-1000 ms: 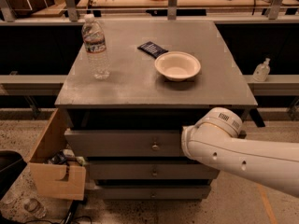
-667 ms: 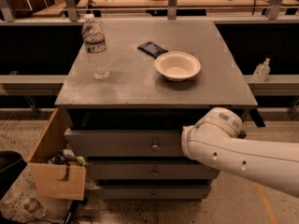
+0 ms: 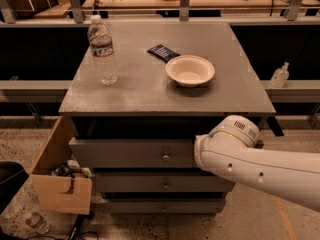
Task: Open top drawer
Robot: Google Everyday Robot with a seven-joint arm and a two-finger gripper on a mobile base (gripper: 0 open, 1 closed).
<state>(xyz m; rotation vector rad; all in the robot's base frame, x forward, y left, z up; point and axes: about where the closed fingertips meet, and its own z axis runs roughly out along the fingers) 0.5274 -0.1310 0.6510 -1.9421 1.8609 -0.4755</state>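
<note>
The top drawer (image 3: 125, 153) is the wide grey front just under the cabinet's tabletop (image 3: 140, 91), with a small brass knob (image 3: 166, 158) at its centre. Two narrower grey drawer fronts (image 3: 150, 182) lie below it. My white arm (image 3: 250, 161) comes in from the lower right, and its rounded end covers the right part of the top drawer's front, just right of the knob. The gripper is hidden behind that arm end, somewhere close to the drawer front.
On the tabletop stand a water bottle (image 3: 102, 51), a cream bowl (image 3: 190, 70) and a dark flat packet (image 3: 163, 52). A tan cardboard box (image 3: 57, 184) with a notched front sits on the floor at the cabinet's left. A workbench runs behind.
</note>
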